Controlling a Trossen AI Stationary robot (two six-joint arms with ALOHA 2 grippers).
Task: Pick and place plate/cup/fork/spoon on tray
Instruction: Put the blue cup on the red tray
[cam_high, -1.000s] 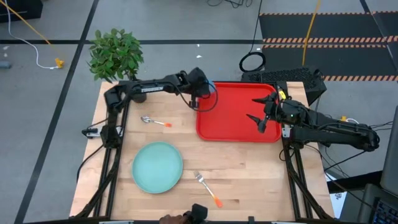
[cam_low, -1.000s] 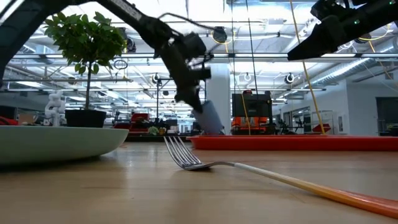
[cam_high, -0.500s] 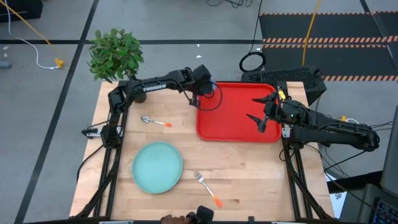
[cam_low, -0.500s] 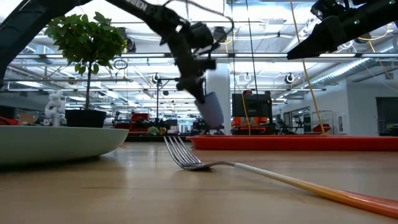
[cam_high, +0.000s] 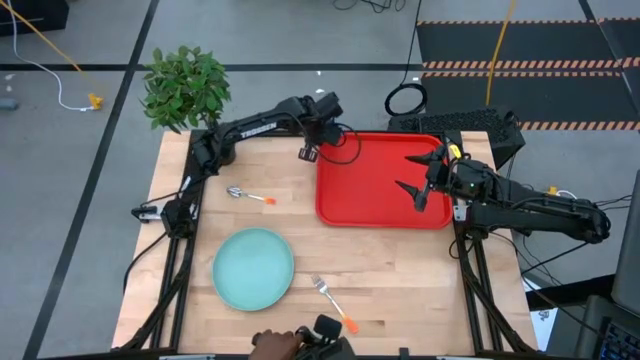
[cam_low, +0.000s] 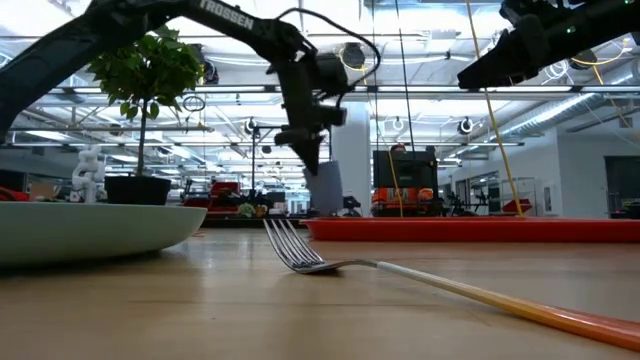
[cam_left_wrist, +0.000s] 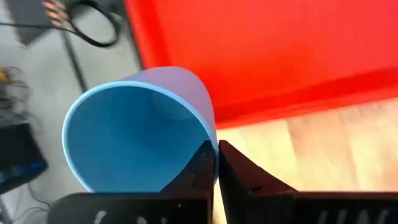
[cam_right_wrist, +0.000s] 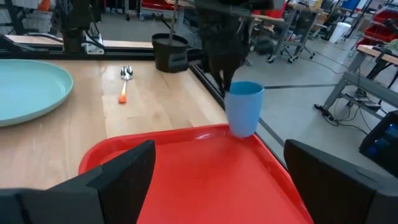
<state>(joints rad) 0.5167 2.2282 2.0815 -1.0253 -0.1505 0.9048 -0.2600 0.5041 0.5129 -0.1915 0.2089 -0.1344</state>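
Note:
The blue cup (cam_left_wrist: 137, 134) hangs in the air by the red tray's (cam_high: 380, 185) far left corner, with my left gripper (cam_high: 308, 150) shut on it; the right wrist view shows the cup (cam_right_wrist: 244, 109) above that corner. Above the tray's right edge my right gripper (cam_high: 420, 175) stands open and holds nothing. The teal plate (cam_high: 253, 268) lies flat on the table, near left. The spoon (cam_high: 248, 195) lies left of the tray, and the fork (cam_high: 333, 300) lies near the front edge. My left gripper pinches the cup's wall at the rim (cam_left_wrist: 210, 140), one finger inside the cup and one outside. The fingers come from above, pointing steeply down. The cup hangs below them, mouth up and nearly upright, lifted clear of table and tray (cam_right_wrist: 186, 174).
A potted plant (cam_high: 185, 85) stands at the table's far left corner. A person's hand (cam_high: 275, 345) with a dark object shows at the near edge. Bare wood lies between plate and tray.
My left gripper has risen with the cup, gone a little toward the table's far left and turned at the wrist. The cup, tilted before, now hangs closer to upright and higher above the tray's corner.

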